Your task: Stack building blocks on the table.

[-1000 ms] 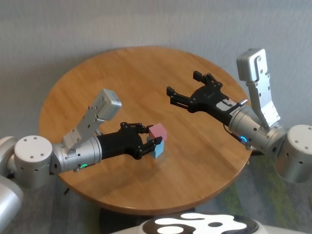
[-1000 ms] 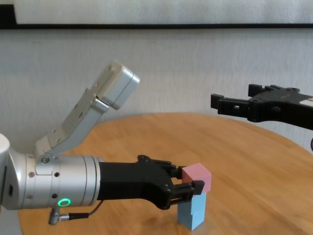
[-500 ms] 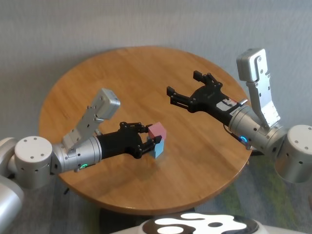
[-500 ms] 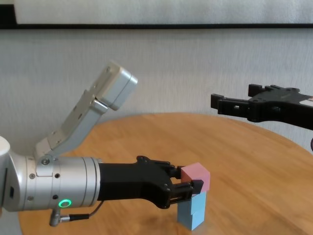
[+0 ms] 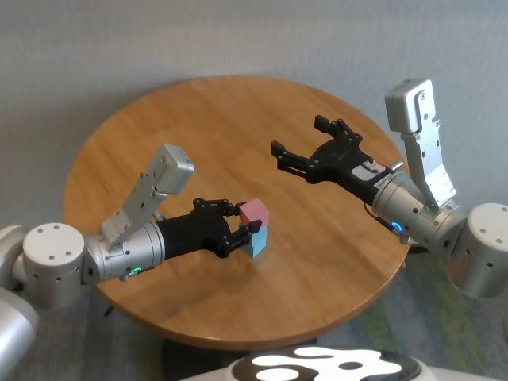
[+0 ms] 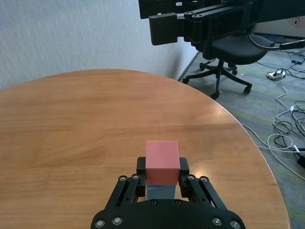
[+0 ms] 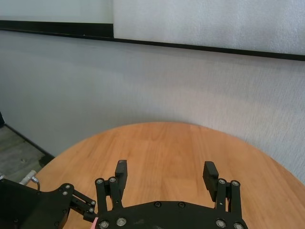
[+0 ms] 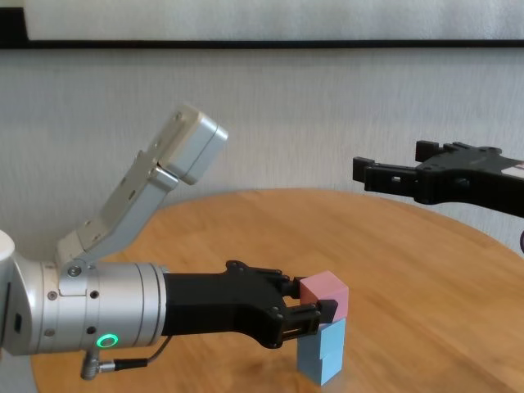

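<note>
Left gripper (image 8: 315,315): clamped on the pink block (image 8: 325,293), one finger on each side face. The block sits at your fingertips, resting on or just above a blue block (image 8: 321,352) directly beneath the jaws on the table (image 5: 198,119). Whether the two faces are fully touching, you cannot tell. The blue part looks tall enough to be two blocks, but no seam is clear.

Step in hand: seating the pink block on the stack. You should judge the alignment from the left wrist view, where the pink block (image 6: 162,160) covers nearly all of the blue block (image 6: 159,192); in the chest view its edges overhang slightly away from your arm. Square it up, lower until it bears fully, then part the fingers evenly and draw straight back so neither finger drags the top block.

Right gripper (image 5: 298,147): jaws spread wide, holding nothing, raised over the table well beyond your left fingertips.

Surroundings: an office chair (image 6: 224,52) and floor cables (image 6: 286,129) lie off the table. Nothing stands near the stack.
</note>
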Robot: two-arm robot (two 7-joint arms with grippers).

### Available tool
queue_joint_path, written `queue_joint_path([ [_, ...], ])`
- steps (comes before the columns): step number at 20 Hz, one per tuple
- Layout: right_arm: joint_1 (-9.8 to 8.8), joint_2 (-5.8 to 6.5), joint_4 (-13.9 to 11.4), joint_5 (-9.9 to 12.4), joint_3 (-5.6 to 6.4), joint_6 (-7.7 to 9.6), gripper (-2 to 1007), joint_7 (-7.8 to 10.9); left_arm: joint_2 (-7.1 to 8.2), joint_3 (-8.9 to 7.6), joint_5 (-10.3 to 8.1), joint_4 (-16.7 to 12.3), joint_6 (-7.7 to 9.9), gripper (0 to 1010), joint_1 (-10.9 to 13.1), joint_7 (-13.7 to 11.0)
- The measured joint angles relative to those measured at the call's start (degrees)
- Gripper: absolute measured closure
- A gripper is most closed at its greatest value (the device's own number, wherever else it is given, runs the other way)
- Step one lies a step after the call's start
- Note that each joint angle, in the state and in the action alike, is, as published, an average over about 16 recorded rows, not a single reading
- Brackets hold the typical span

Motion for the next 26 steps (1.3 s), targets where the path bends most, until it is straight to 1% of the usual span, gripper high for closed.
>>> queue_joint_path([
  [5,0.0,0.0,0.0,0.0,0.0,0.0,0,0.0,0.01,0.0,0.04,-0.1,0.04,586,0.1,0.0],
  [10,0.0,0.0,0.0,0.0,0.0,0.0,0,0.0,0.0,0.0,0.05,-0.1,-0.03,512,0.1,0.0],
  [14,0.0,0.0,0.0,0.0,0.0,0.0,0,0.0,-0.01,-0.01,0.06,-0.1,-0.08,414,0.1,-0.1],
  [19,0.0,0.0,0.0,0.0,0.0,0.0,0,0.0,-0.02,-0.15,-0.13,-0.1,-0.32,255,0.2,-0.2],
  [22,0.0,0.0,0.0,0.0,0.0,0.0,0,0.0,-0.01,-0.31,-0.34,-0.1,-0.69,168,0.3,-0.2],
  [26,0.0,0.0,0.0,0.0,0.0,0.0,0,0.0,0.06,-0.59,-0.58,-0.4,-1.57,82,0.5,-0.3],
])
